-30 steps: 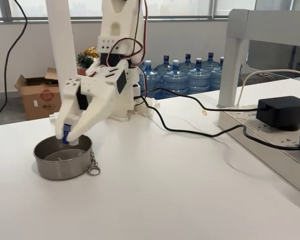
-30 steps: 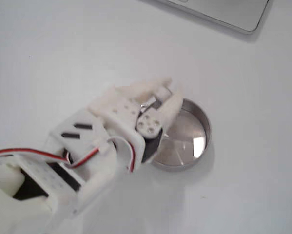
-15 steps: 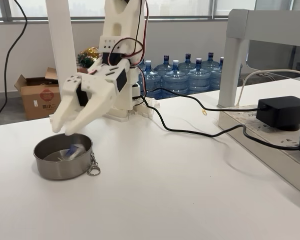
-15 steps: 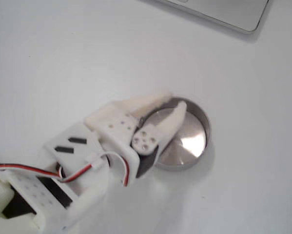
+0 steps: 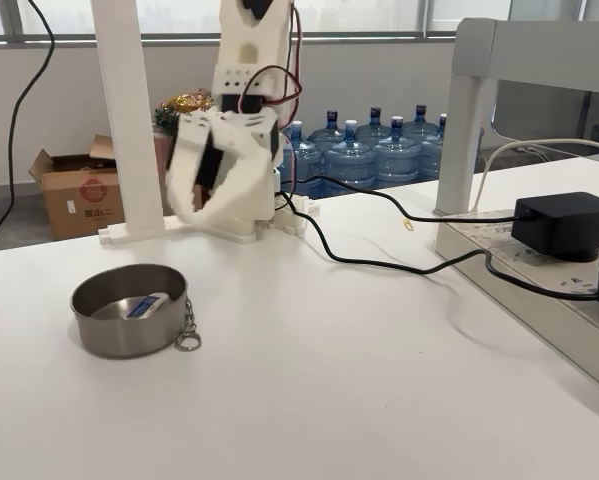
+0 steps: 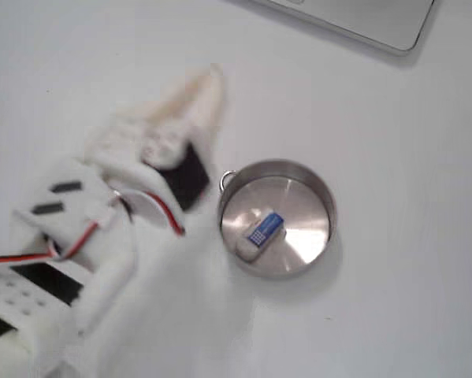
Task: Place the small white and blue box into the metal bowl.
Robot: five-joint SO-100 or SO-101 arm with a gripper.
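On a white table (image 5: 379, 380), one small white and blue box (image 6: 263, 231) lies flat on the floor of the single metal bowl (image 5: 127, 320), blue face up in both fixed views. One keyring clip (image 5: 188, 335) hangs at the bowl's rim. The lone gripper (image 5: 184, 205), blurred and holding nothing, hangs above and to the right of the bowl in the side view; how wide its jaws stand cannot be told. Behind it stand at least six blue water bottles (image 5: 351, 150) and one cardboard carton (image 5: 77, 190).

table-level side view, close overhead (sharing bowl (image 5: 129, 322))
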